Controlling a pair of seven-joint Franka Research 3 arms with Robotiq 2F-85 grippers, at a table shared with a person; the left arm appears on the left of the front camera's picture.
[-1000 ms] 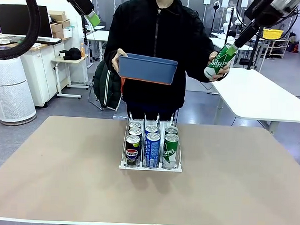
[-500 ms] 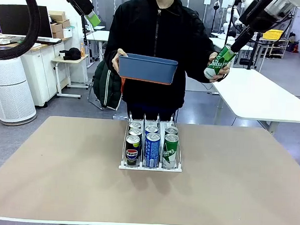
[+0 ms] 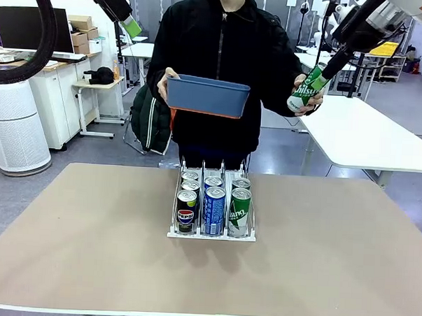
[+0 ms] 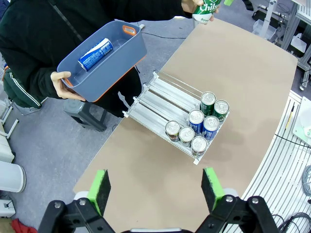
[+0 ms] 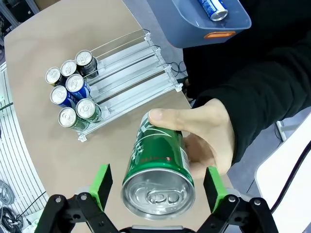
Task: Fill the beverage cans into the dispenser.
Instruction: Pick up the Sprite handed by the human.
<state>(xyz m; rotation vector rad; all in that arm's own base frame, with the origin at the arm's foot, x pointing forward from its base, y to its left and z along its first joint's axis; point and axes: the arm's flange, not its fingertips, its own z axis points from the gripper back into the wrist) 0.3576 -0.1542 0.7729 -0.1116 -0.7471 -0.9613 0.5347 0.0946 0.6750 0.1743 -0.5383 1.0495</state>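
My released right pincer (image 5: 158, 187) straddles the slim green aluminium can (image 5: 156, 160) a person's hand (image 5: 209, 133) offers beyond the white wire-lane dispenser (image 5: 131, 63), presumably for pickup; left pincer (image 4: 156, 189) likewise released.

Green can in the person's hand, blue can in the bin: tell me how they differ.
Colour: the green can has a green body, the blue can a blue one. The green can is held tilted in the person's hand; the blue can lies on its side in the bin. Both are silver-topped and outside the dispenser.
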